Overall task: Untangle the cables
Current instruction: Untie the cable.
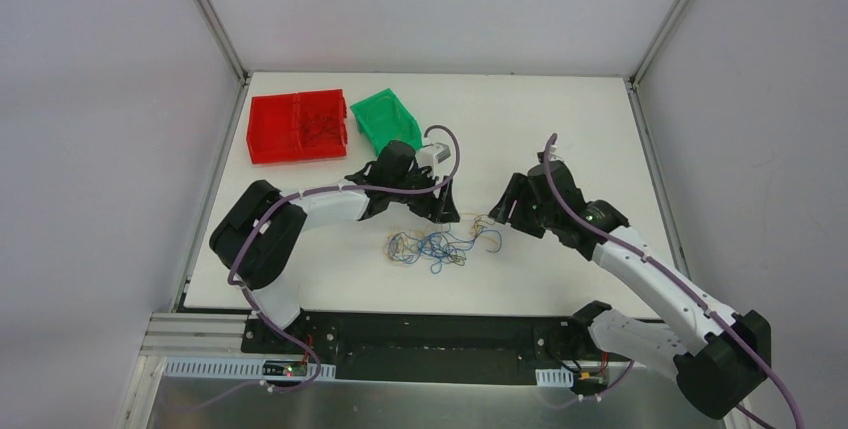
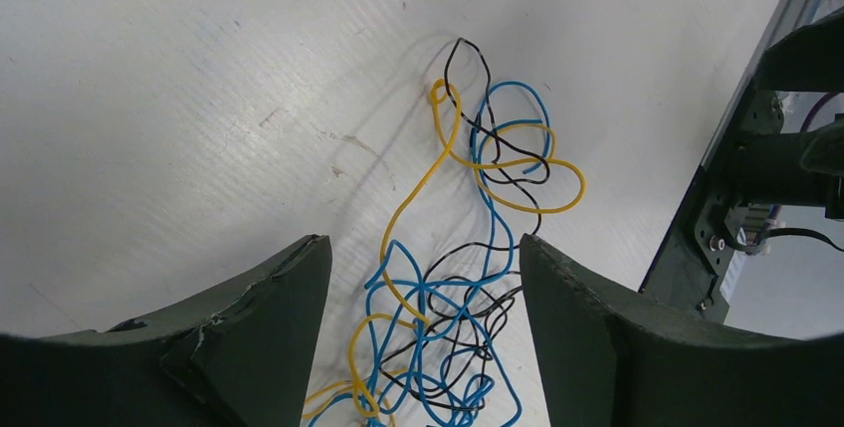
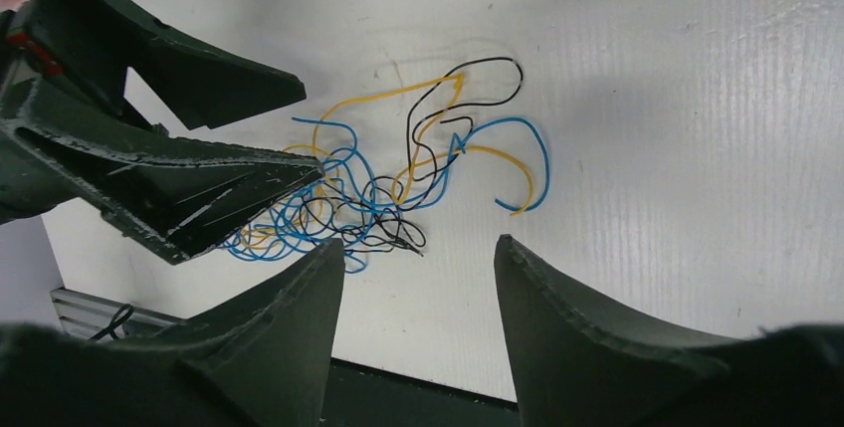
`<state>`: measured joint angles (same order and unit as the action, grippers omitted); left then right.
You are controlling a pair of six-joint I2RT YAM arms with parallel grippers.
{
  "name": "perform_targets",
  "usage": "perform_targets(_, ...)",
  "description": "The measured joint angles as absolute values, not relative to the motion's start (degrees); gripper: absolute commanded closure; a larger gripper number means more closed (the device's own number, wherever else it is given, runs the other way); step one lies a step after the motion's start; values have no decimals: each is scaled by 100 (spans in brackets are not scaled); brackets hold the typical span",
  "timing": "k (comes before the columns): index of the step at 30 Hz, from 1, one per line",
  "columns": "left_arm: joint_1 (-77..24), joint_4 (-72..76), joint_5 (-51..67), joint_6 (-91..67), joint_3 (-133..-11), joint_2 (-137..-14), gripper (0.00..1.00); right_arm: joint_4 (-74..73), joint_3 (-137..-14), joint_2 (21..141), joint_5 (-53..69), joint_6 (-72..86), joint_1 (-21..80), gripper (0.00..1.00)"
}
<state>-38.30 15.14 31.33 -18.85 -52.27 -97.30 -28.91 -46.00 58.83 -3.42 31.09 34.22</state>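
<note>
Thin blue, yellow and black cables (image 1: pixel 440 245), tangled on the white surface (image 1: pixel 560 129). Left fingers (image 2: pixel 259 337) and right fingers (image 3: pixel 587 327) both stand wide apart, holding nothing.

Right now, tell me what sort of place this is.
Most likely a robotics lab test cell: a white table walled by plain white panels, a left arm and right arm bolted at its near edge, and tangled thin cables plus a red bin and green bin.
</note>
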Motion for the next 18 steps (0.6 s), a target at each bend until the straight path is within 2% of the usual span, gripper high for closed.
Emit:
perform_targets(4,-3833,1511,3140,-1883,-5227,-9730,29,-2952,-4598,5588,-360,3164,3422,38)
perform_targets(9,-3833,1503,3175,-1887,-5284,-9778,31,-3028,-4495,5341,-368,3256,3422,30)
perform_targets(18,-3911,1317,3264,-1879,-5511,-9998,36,-3118,-4403,5223,-412,3282,3422,27)
